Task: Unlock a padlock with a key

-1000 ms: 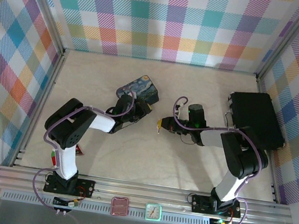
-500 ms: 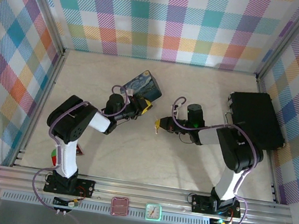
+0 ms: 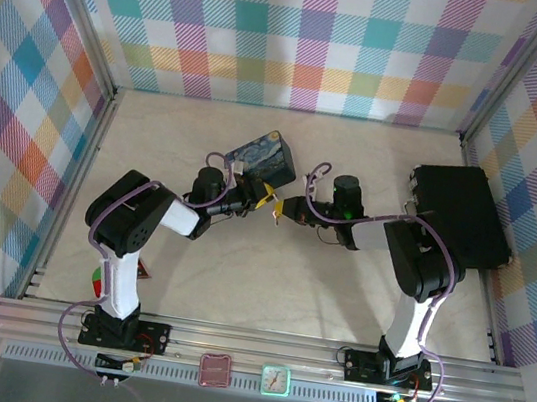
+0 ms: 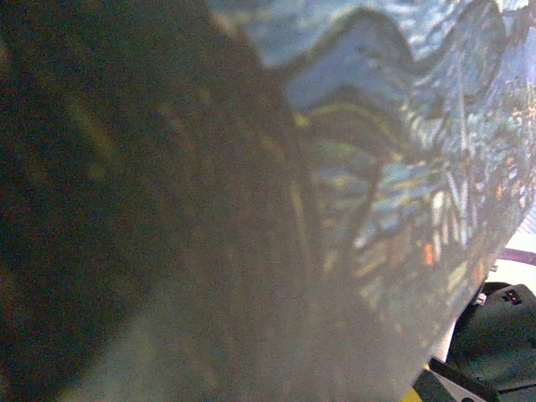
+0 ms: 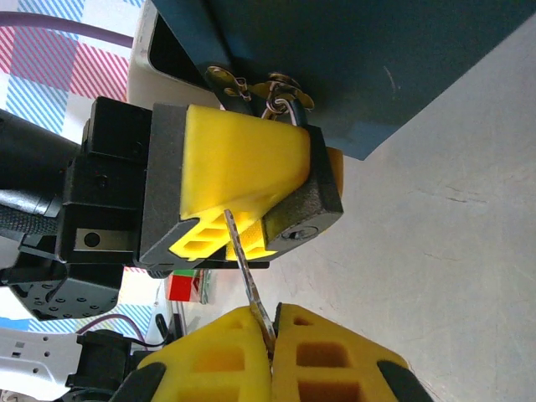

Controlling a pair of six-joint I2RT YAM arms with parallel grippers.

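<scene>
In the right wrist view the dark padlock (image 5: pixel 311 205) hangs by its shackle from the latch of the blue painted tin (image 5: pixel 360 59). The left gripper's yellow fingers (image 5: pixel 239 163) are shut on its body. My right gripper (image 5: pixel 272 335) is shut on the thin silvery key (image 5: pixel 244 255). The key's tip rests against the left finger, just left of the keyhole (image 5: pixel 301 233). From above, the left gripper (image 3: pixel 266 199) and right gripper (image 3: pixel 285 209) meet tip to tip just below the tin (image 3: pixel 263 156). The tin's painted face (image 4: pixel 402 126) looms blurred in the left wrist view.
A black case (image 3: pixel 459 214) lies at the right of the table, close to the right arm. A red triangular piece (image 3: pixel 142 268) sits by the left arm's base. Plaid walls close in the back and both sides.
The right gripper has carried the key left and up to the left gripper. The tin has shifted slightly right and away, the right gripper closing the gap between the two grippers.
</scene>
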